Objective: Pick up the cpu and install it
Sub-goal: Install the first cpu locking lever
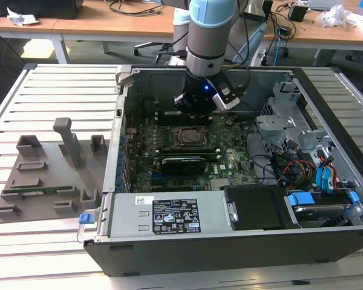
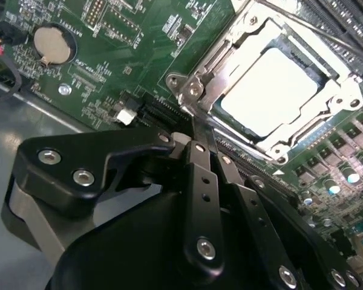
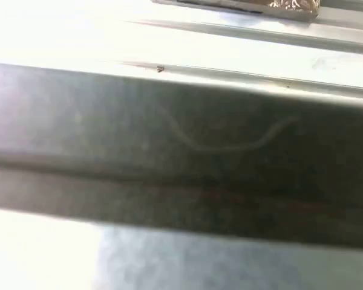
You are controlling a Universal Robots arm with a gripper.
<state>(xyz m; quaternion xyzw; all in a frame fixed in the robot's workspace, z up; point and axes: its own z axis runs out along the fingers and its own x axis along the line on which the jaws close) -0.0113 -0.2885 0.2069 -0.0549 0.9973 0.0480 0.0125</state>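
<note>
Inside the open computer case (image 1: 327, 109), the cpu (image 2: 272, 84) sits seated in its socket frame (image 2: 196, 90), apparently installed; gripper (image 2: 196, 136) hovers just beside it, jaws pressed together, empty.

- The cpu (image 2: 267, 92) has a pale silver-white top.
- The socket frame (image 2: 342, 99) is bright silver metal.
- The motherboard (image 2: 127, 54) is green.
- The gripper (image 2: 193, 130) is black with silver screws.
- The fixture tray (image 1: 42, 175) is grey.
</note>
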